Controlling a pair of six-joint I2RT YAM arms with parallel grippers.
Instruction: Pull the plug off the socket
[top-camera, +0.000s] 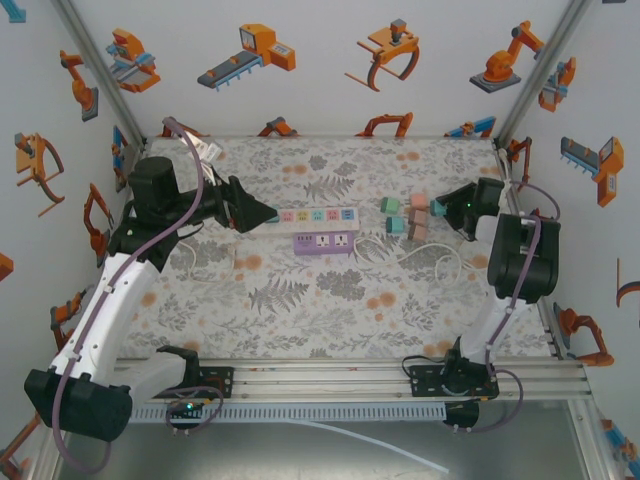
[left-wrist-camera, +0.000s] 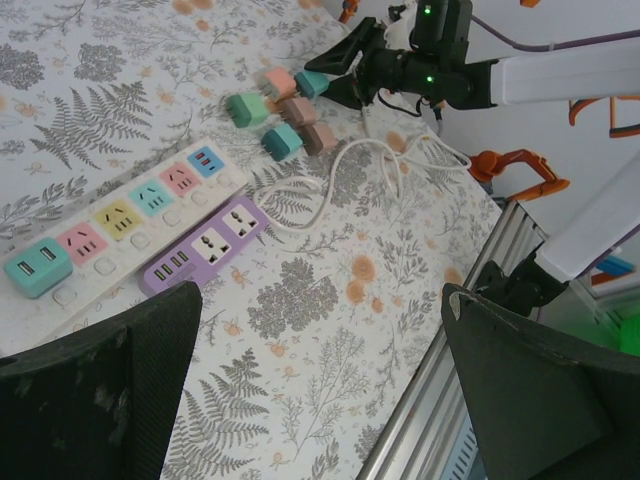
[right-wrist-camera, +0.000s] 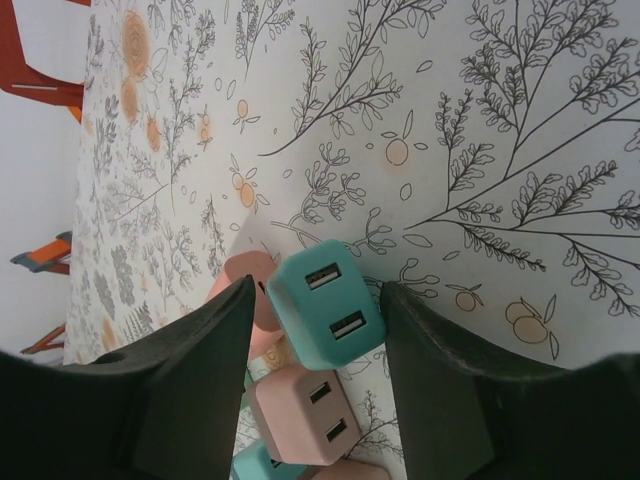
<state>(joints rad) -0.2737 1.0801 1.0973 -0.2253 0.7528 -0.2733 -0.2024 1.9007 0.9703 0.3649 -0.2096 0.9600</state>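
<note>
The right gripper (right-wrist-camera: 318, 298) has its black fingers (right-wrist-camera: 170, 390) spread to either side of a teal cube-shaped plug (right-wrist-camera: 325, 318) with two slots. We see a sliver of gap on one side, so we read them as released, not pinching. Pink cube plugs (right-wrist-camera: 298, 412) lie just beside it. The cluster rests on the floral-printed table (top-camera: 300, 300), right of a white power strip with pastel sockets (top-camera: 318, 215) and a purple power strip (top-camera: 325, 242) — apart from both. The left gripper (left-wrist-camera: 320, 310) hangs by the white strip's left end, fingers splayed wide, holding nothing.
</note>
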